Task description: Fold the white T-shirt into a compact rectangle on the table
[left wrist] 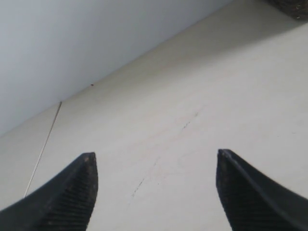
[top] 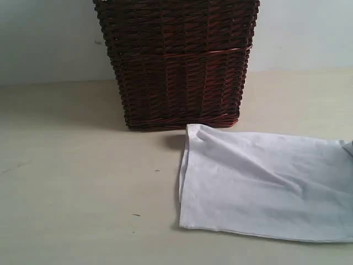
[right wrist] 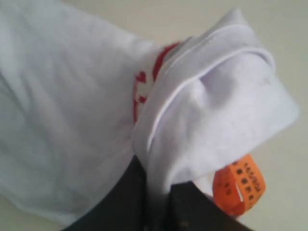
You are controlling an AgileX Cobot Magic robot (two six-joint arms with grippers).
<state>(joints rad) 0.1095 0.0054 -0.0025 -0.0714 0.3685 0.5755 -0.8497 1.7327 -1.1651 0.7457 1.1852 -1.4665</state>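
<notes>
The white T-shirt point(top: 265, 187) lies spread on the right side of the table point(top: 77, 182), running out of the exterior view at the right edge. In the right wrist view my right gripper point(right wrist: 159, 185) is shut on a bunched fold of the white T-shirt point(right wrist: 62, 120) near its collar. Red lettering point(right wrist: 144, 82) and the orange neck tag point(right wrist: 240, 185) show beside the pinched cloth. My left gripper point(left wrist: 156, 161) is open over bare table point(left wrist: 192, 96), with nothing between its black ribbed fingers point(left wrist: 77, 187). Neither gripper shows in the exterior view.
A dark wicker basket point(top: 179, 61) stands at the back of the table, just behind the shirt's far left corner. A pale wall point(top: 44, 38) runs behind it. A basket corner point(left wrist: 291, 6) shows at the left wrist view's edge.
</notes>
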